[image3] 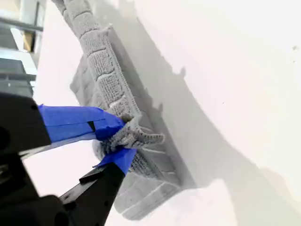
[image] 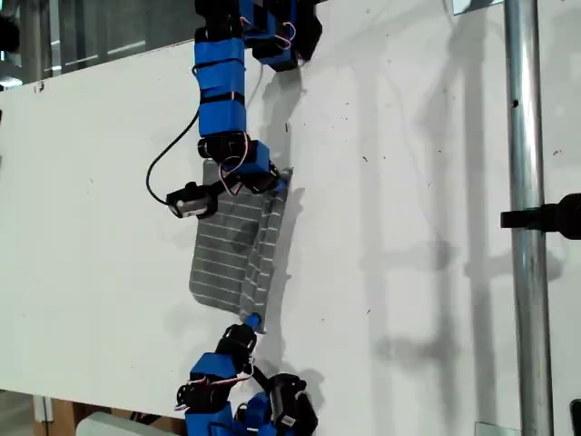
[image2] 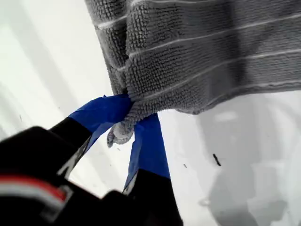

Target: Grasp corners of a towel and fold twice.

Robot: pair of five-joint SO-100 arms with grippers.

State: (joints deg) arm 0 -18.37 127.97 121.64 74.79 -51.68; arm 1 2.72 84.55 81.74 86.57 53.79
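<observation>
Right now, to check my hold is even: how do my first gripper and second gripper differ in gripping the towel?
My first gripper pinches a bunched corner, the towel spreading wide beyond; my second gripper holds a flatter corner, the towel running off as a narrow ridge. The first corner's tip sits between the fingers; the second's flares past them. Both are shut, with blue fingers.

Robotics lab bench — plain white table [image: 436,300], metal frame pole [image: 526,182], glazed windows [image: 91,36] behind

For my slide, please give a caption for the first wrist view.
My first pincer, blue-taped, shut on a corner of the grey striped towel.
</observation>
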